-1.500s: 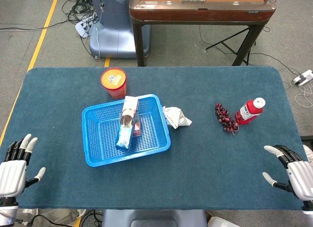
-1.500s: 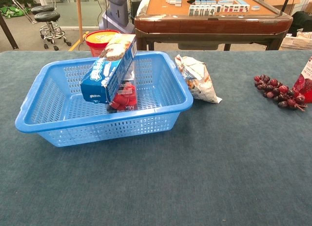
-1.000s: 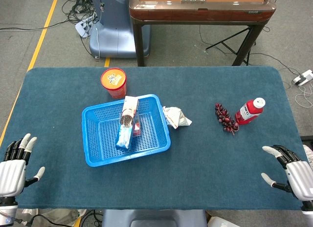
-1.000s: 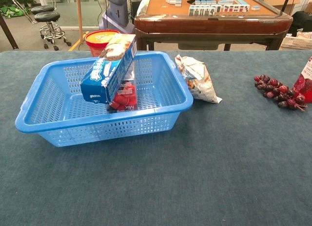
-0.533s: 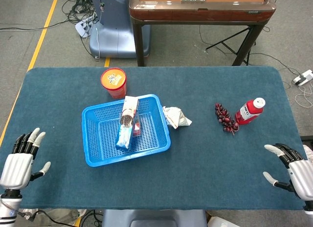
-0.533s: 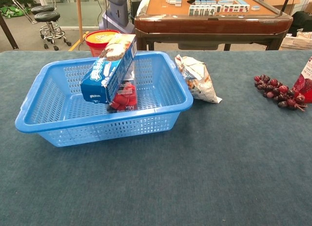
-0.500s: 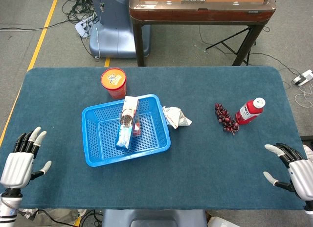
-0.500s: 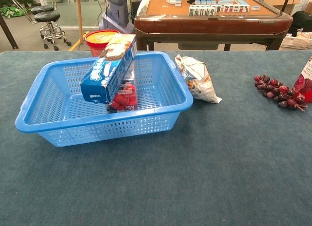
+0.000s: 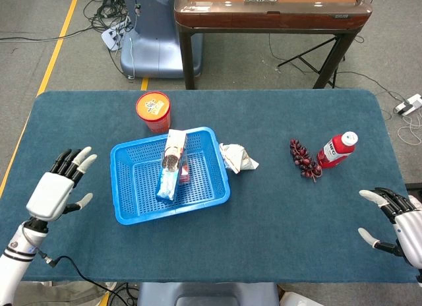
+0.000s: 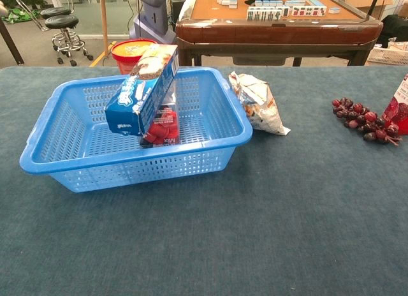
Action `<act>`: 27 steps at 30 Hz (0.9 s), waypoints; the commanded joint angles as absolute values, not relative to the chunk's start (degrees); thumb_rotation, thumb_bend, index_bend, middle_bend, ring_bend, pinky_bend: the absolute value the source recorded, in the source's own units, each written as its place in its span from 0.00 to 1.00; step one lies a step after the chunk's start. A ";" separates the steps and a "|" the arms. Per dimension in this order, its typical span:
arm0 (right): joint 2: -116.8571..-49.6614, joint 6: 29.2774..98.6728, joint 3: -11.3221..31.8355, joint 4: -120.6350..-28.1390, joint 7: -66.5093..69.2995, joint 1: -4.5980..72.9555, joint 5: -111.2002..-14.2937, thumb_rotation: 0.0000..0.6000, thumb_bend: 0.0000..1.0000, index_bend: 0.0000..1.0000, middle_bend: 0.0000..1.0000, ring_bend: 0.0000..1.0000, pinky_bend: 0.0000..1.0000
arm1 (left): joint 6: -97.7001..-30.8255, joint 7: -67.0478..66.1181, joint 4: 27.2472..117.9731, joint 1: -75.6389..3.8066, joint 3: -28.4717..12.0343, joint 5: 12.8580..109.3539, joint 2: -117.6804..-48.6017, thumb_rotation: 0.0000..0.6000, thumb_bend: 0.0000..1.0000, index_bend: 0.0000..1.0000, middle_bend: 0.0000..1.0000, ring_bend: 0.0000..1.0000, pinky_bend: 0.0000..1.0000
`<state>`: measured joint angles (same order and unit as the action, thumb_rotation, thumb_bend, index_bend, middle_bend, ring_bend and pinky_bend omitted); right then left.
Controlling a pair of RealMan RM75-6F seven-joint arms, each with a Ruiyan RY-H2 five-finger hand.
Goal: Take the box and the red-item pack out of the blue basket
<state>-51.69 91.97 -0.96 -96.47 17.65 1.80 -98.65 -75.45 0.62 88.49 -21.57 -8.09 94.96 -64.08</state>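
Note:
A blue basket (image 9: 132, 210) (image 10: 57, 162) stands left of the table's middle. Inside it a blue and white box (image 9: 171, 164) (image 10: 143, 88) leans slantwise across the red-item pack (image 9: 184, 169) (image 10: 162, 129), which lies partly hidden under it. My left hand (image 9: 58, 185) hovers open with spread fingers a short way left of the basket, holding nothing. At the table's right front corner my right hand (image 9: 401, 224) is open and empty, far from the basket. Only a left fingertip shows in the chest view, at its top left edge.
An orange cup (image 9: 153, 111) (image 10: 129, 52) stands behind the basket. A crumpled silver snack bag (image 9: 237, 158) (image 10: 258, 104) lies just right of it. Further right are dark red grapes (image 9: 304, 158) (image 10: 363, 120) and a red bottle (image 9: 337, 150).
My left hand has risen from the table's front left corner and moved forward and right, toward the basket. The right hand has barely shifted. The basket's contents have not moved.

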 commanded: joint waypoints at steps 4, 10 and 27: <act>-50.91 92.02 -1.15 -97.71 17.03 1.87 -99.11 1.00 0.19 0.21 0.26 0.17 0.24 | -71.58 7.11 81.32 -29.22 -8.84 99.84 -65.69 1.00 0.29 0.06 0.03 0.02 0.00; -50.62 91.76 -1.57 -98.26 17.27 1.71 -99.00 1.00 0.19 0.21 0.26 0.17 0.24 | -67.13 6.86 77.34 -35.22 -8.24 102.41 -66.77 1.00 0.29 0.06 0.03 0.02 0.00; -50.56 90.80 -1.85 -98.54 17.66 1.81 -98.14 1.00 0.19 0.21 0.26 0.17 0.24 | -62.56 0.53 72.14 -47.11 -5.01 109.80 -70.60 1.00 0.29 0.04 0.01 0.01 0.00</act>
<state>-50.58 90.81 -1.83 -98.56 17.62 1.83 -98.16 -63.45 2.42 71.87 -45.84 -5.35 109.08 -70.50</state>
